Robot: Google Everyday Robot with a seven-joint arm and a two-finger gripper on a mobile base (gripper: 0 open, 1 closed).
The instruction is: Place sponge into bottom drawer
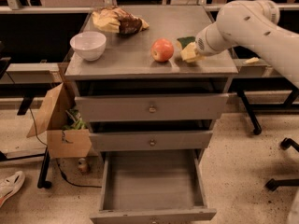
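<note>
The sponge [188,50], dark green on top with a yellow foam body, sits tilted on the grey cabinet top [131,57] near its right edge, just right of a red-orange apple [162,50]. My gripper [193,53] reaches in from the right and is right at the sponge, mostly hidden behind my white wrist [212,37]. The bottom drawer [152,214] is pulled out wide at the cabinet's foot and nothing lies in it.
A white bowl [88,45] and a snack bag [117,21] stand on the cabinet's left and back. The two upper drawers [152,108] are partly open. A cardboard box [65,125] stands left of the cabinet, and a chair base [285,171] is at the right.
</note>
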